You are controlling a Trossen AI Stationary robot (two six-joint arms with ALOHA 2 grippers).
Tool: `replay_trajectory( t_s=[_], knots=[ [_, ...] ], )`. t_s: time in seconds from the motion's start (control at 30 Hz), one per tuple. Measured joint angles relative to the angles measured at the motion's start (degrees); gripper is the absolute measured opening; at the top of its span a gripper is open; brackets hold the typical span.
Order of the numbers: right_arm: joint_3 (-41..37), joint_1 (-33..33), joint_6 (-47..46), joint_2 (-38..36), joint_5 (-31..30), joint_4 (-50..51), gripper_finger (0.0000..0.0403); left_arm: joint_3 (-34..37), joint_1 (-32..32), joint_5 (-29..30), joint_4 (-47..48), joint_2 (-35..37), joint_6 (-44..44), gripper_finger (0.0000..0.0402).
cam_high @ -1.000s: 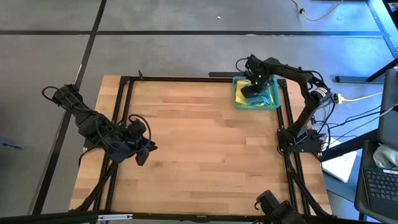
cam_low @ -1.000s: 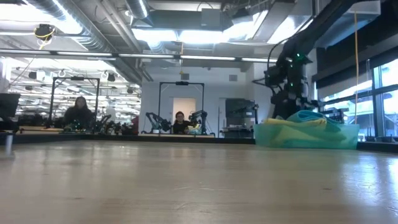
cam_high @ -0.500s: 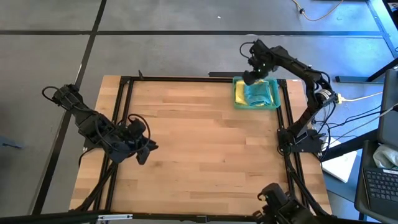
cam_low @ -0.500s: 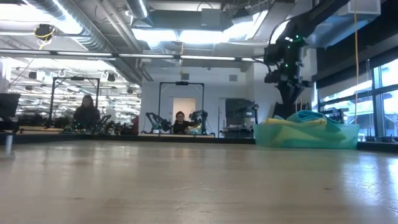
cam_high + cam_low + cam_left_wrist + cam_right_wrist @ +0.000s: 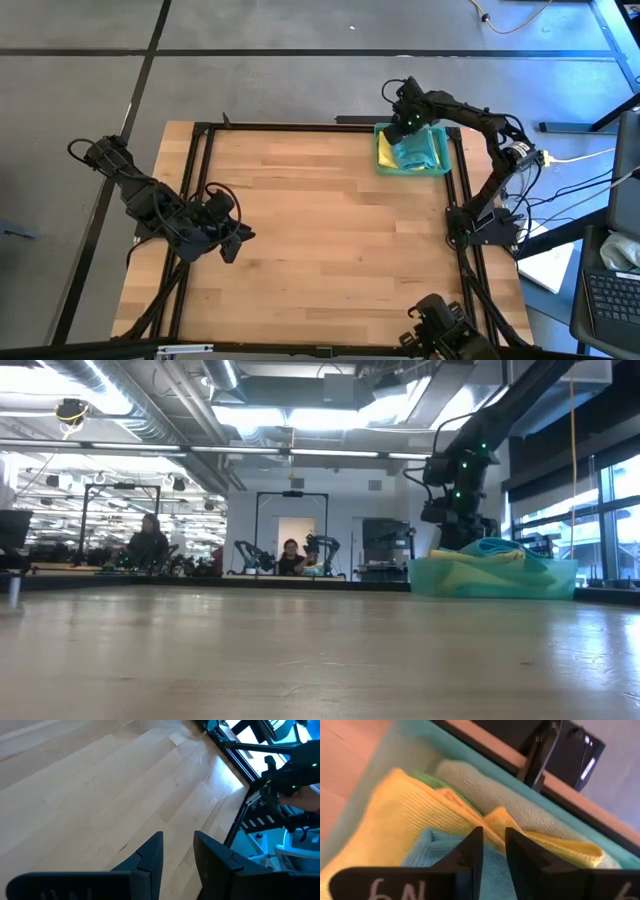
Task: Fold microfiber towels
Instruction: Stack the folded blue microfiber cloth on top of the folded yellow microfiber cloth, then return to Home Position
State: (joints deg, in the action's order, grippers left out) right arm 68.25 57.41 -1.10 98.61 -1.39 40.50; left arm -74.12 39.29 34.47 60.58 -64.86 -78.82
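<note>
Above the tray's [image 5: 445, 150] towels [image 5: 420, 835], right hand [image 5: 492, 845] tilted down, fingers narrowly parted, empty.

Black jointed arms [image 5: 160, 205]; looping cables

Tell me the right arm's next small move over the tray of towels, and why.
Probably lower the right end effector onto the teal towel and close on it. It hovers over the teal tray with a narrow gap between its fingers and nothing held; the towels are all piled there. The left end effector waits over bare table.
</note>
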Motion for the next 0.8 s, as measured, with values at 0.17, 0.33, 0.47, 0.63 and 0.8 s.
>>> replay_trajectory(
  t_s=[0.17, 0.33, 0.47, 0.63, 0.8],
  knots=[
    [0.21, 0.71, 0.31, 0.75, -0.02, 2.51, 0.0083, -0.01, 0.00, 0.01, -0.21, 0.00, -0.75, 0.0099],
    [3.88, 1.04, 3.31, -1.57, -1.14, 9.06, 0.0083, 0.00, -0.04, 0.75, -0.31, 0.00, -0.78, 0.0099],
    [9.70, 1.03, 6.38, -5.85, -3.58, 9.99, 0.0083, 0.01, -0.53, 5.51, -0.18, 0.00, 0.37, 0.0099],
    [17.83, 0.70, 3.77, -13.47, 5.10, 10.60, 0.0083, -0.01, -3.21, 11.04, -0.17, 0.00, 4.75, 0.0099],
    [16.54, -1.76, 1.38, -23.76, 25.75, 10.37, 0.0083, 0.01, -3.14, 20.26, -0.45, 0.55, 14.58, 0.0085]
  ],
)
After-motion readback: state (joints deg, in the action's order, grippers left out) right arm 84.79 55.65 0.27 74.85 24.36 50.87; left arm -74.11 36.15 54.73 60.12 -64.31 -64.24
